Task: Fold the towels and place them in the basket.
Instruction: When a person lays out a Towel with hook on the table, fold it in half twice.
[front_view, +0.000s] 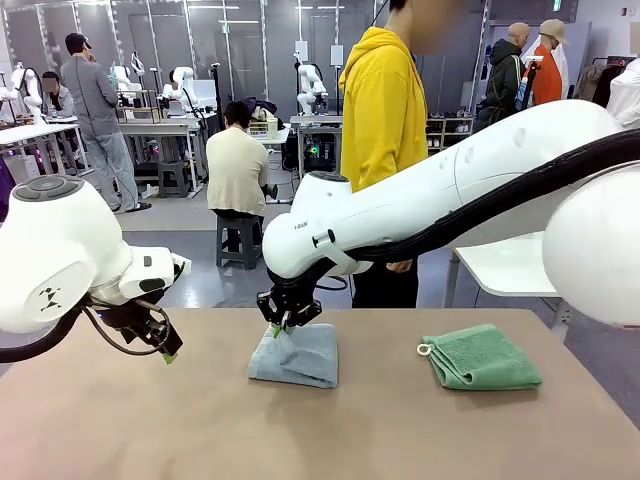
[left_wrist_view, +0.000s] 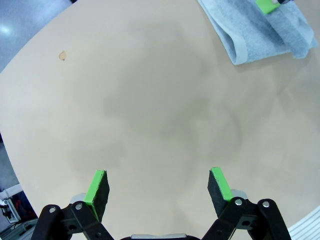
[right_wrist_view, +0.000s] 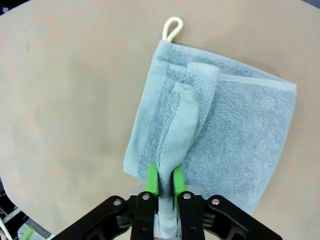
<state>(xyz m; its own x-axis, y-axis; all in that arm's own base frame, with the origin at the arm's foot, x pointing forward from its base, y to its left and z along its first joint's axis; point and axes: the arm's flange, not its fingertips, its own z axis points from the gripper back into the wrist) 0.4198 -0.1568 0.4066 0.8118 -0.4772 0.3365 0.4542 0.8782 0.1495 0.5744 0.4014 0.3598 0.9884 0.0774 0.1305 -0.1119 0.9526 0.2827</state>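
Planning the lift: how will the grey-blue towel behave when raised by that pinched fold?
Probably floppy: the grey-blue towel tents limply where the right gripper pinches it. Likely light, and the folded layers may fall open, since the jaws hold one ridge.

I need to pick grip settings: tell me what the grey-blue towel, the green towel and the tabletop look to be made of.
Grey-blue towel: soft looped terry cloth, likely cotton, with a flat woven band and a cord loop; the right gripper pinches a raised fold. Green towel: the same fuzzy terry look, folded. Tabletop: smooth matte beige surface, maybe laminate; unclear.
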